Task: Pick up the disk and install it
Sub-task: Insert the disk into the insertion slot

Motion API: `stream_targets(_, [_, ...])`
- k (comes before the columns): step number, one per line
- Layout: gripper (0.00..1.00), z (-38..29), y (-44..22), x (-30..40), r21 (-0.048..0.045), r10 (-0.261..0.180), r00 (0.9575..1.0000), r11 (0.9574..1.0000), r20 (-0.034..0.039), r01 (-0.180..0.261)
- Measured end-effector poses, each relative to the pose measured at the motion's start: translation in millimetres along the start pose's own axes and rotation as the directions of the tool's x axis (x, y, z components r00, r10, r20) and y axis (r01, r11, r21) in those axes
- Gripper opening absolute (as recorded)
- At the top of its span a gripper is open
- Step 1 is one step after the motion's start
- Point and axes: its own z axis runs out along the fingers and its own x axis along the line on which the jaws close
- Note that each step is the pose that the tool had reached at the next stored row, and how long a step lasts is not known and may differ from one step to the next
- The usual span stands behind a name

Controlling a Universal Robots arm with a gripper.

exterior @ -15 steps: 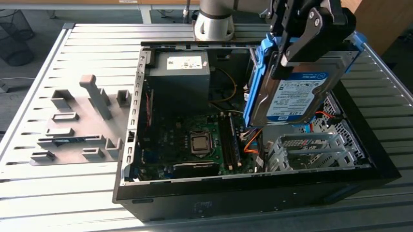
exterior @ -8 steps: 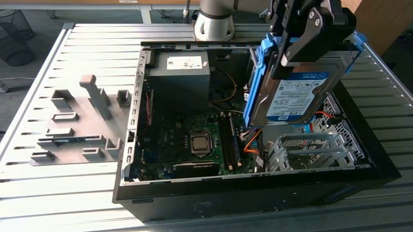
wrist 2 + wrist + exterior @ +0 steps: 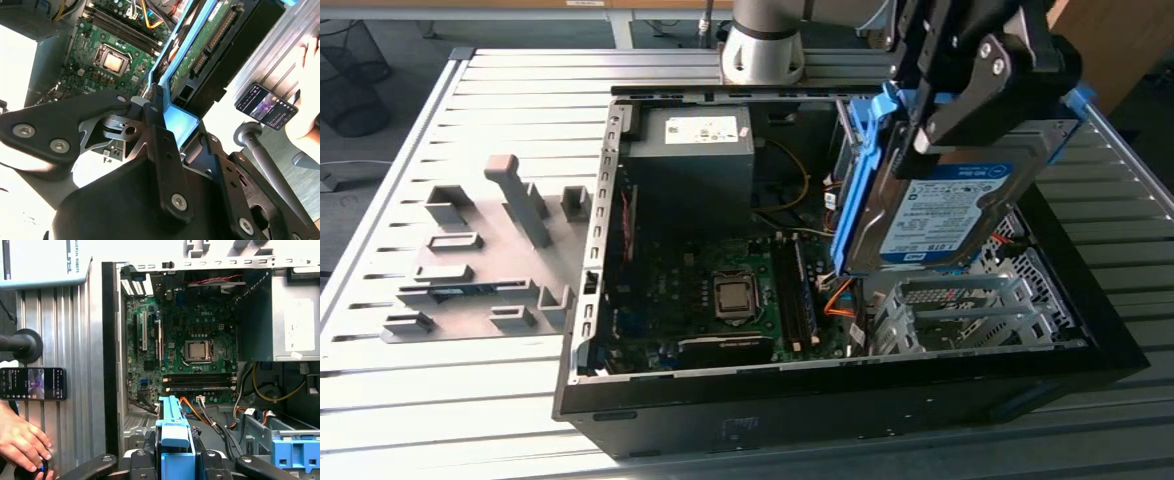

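Note:
The disk [image 3: 947,215], a silver drive with a white-and-blue label in a blue plastic frame, hangs on edge above the open computer case [image 3: 827,372], over its side at the exterior view's right. My gripper [image 3: 970,135] is shut on the disk's upper end. The silver drive cage [image 3: 961,310] lies just below the disk's lower edge. In the second wrist view the disk's green circuit board [image 3: 200,50] runs away from my gripper [image 3: 182,131]. In the first wrist view the blue frame [image 3: 173,430] stands between the black fingers [image 3: 150,452].
Inside the case are the motherboard [image 3: 720,290], a grey power-supply box [image 3: 700,140] and loose cables [image 3: 787,200]. A grey fixture plate with blocks [image 3: 480,260] lies at the exterior view's left. A person's hand [image 3: 20,440] and a phone [image 3: 32,384] sit beside the case.

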Motion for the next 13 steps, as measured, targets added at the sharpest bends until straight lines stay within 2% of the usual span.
stream_targets(4, [0.37, 2.2, -7.9, 6.4, -0.0012, 0.0, 1.0, 1.0, 0.0, 0.0])
stream_targets(8, [0.37, 5.2, -18.0, 9.4, -0.0027, 0.0, 1.0, 1.0, 0.0002, 0.0])
stream_targets(13, [0.37, 5.6, -20.8, 9.8, -0.0029, 0.0, 1.0, 1.0, 0.0, 0.0])
